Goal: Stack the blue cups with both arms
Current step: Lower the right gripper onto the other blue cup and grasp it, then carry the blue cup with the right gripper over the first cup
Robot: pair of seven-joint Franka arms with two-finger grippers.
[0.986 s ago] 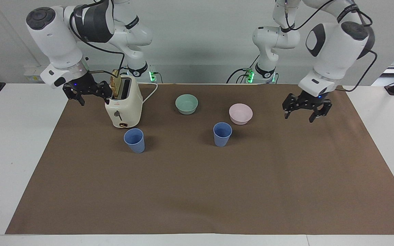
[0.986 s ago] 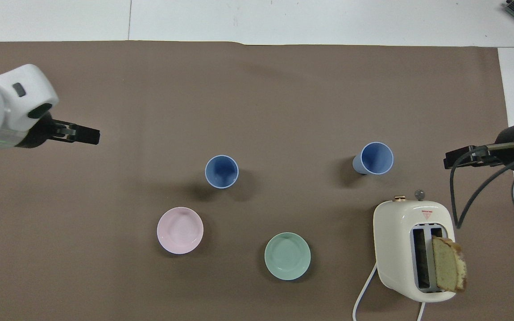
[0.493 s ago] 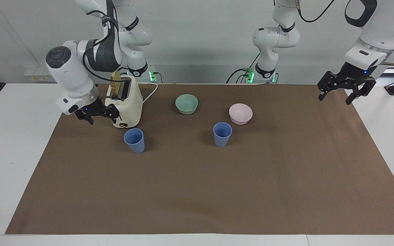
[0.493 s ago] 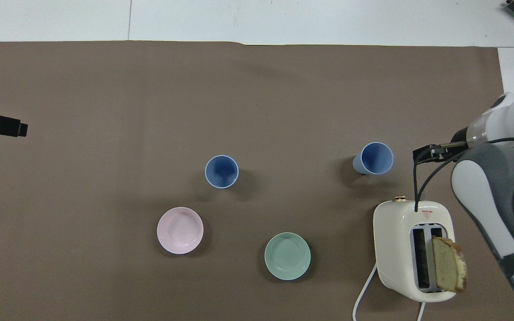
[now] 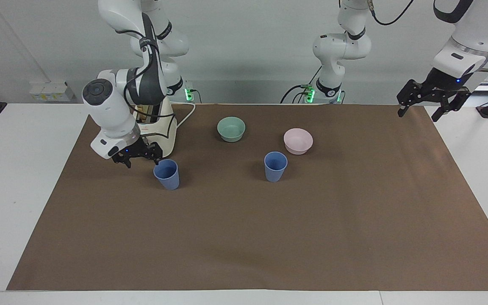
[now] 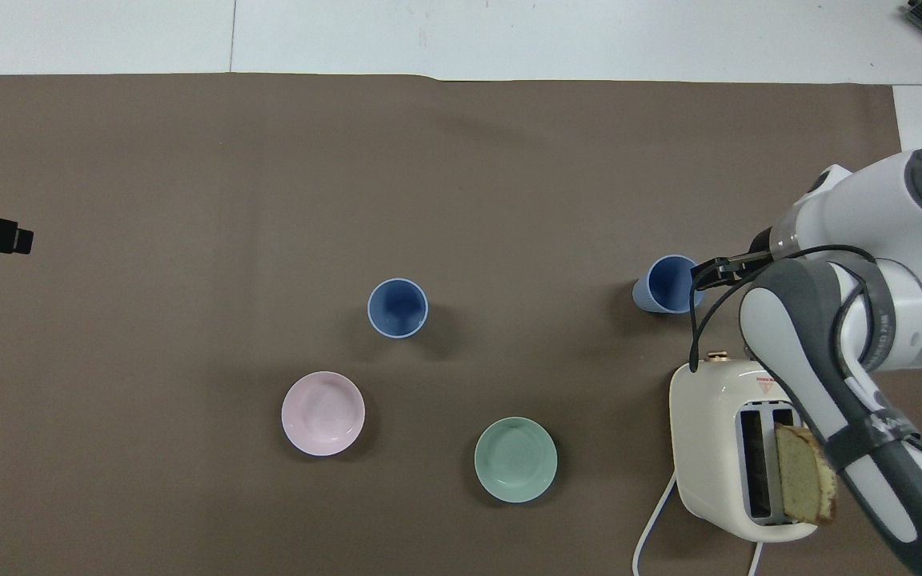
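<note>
— Two blue cups (image 5: pixel 167 173) to stack, right? Standing where?

— Both upright on the bench (image 5: pixel 23 169), open ends up, well apart. Near cup (image 6: pixel 669 284) just past the toaster (image 6: pixel 717 432), toward the right arm's end. Middle cup (image 5: pixel 275 166) close to the pink bowl (image 5: pixel 298 141), a bit farther from the robots than it.

— And the right tool (image 5: pixel 142 159)?

— Still above rim height, just beside the near cup, on the side toward the right arm's end. Fingers apart, holding nothing. Can't tell if touching the cup.

— So which way to go?

— Down and sideways toward the middle of the bench, probably. Tall side of the cup pointing straight up, so best to slip one finger on each side of the wall and squeeze gently. Too hard a bump could knock it over.

— And the left tool (image 5: pixel 421 109)?

— Up high over the bench edge at the left arm's end, fingers apart too, holding nothing. Well away from both cups, waiting. Closer to the middle cup than to the near one, so likely that one for the left arm.
</note>
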